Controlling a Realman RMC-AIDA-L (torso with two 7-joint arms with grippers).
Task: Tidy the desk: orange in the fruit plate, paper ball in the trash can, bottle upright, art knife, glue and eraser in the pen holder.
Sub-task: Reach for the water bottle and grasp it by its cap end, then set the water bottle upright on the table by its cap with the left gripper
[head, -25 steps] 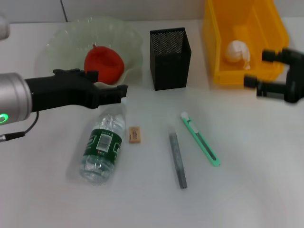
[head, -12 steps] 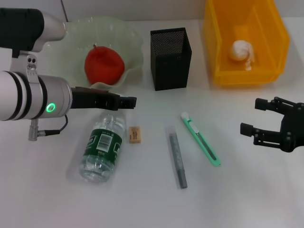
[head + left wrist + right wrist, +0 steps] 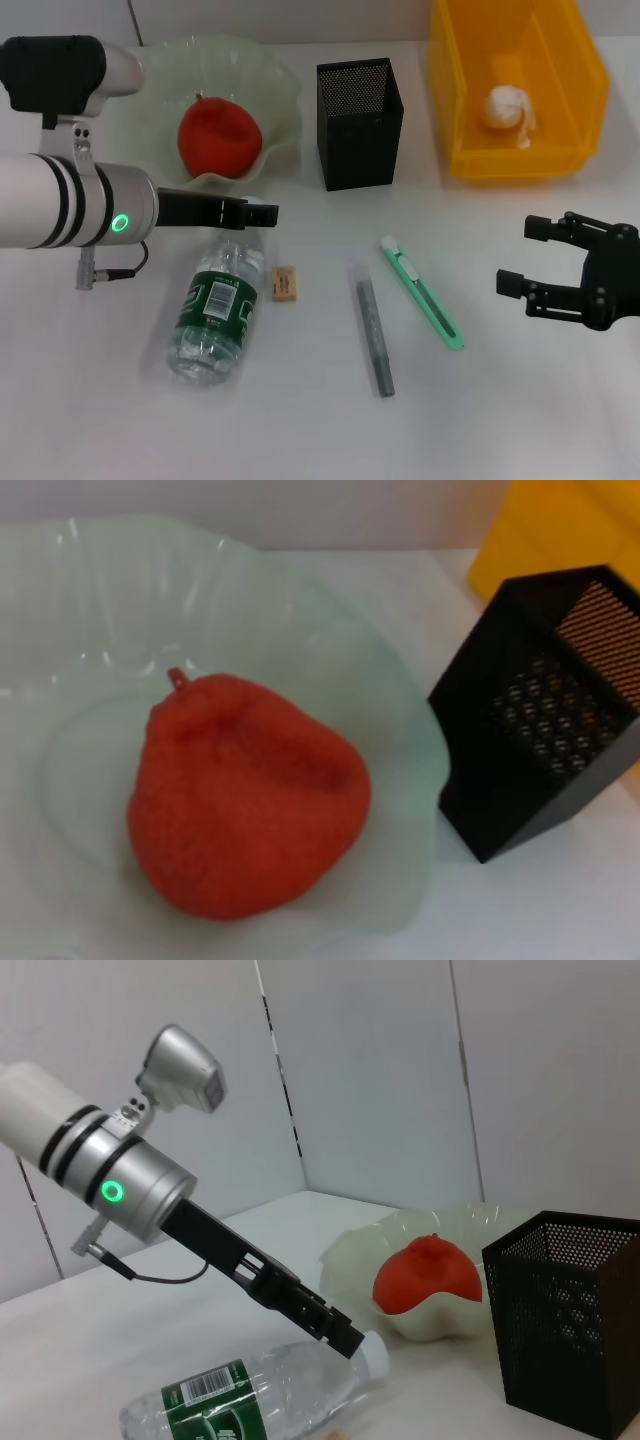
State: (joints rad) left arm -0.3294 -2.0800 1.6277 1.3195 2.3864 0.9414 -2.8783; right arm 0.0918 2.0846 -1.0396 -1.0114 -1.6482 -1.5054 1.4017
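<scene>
The orange (image 3: 219, 137) lies in the pale green fruit plate (image 3: 278, 92); the left wrist view also shows the orange (image 3: 245, 795). The paper ball (image 3: 505, 108) lies in the yellow bin (image 3: 452, 110). The bottle (image 3: 213, 312) lies on its side, cap towards the plate. The eraser (image 3: 284, 283), grey glue stick (image 3: 374, 336) and green art knife (image 3: 422, 293) lie on the table in front of the black mesh pen holder (image 3: 360, 122). My left gripper (image 3: 258, 212) hovers over the bottle's cap end. My right gripper (image 3: 522, 256) is open and empty, right of the knife.
The right wrist view shows the left gripper (image 3: 345, 1340) just above the bottle (image 3: 250, 1400), with the plate (image 3: 350, 1260) and pen holder (image 3: 570, 1320) behind. The left arm's silver body (image 3: 70, 200) covers the table's left side.
My right gripper has come down from the yellow bin to the table's right side, then edged left. My left arm has come down over the bottle's cap.
</scene>
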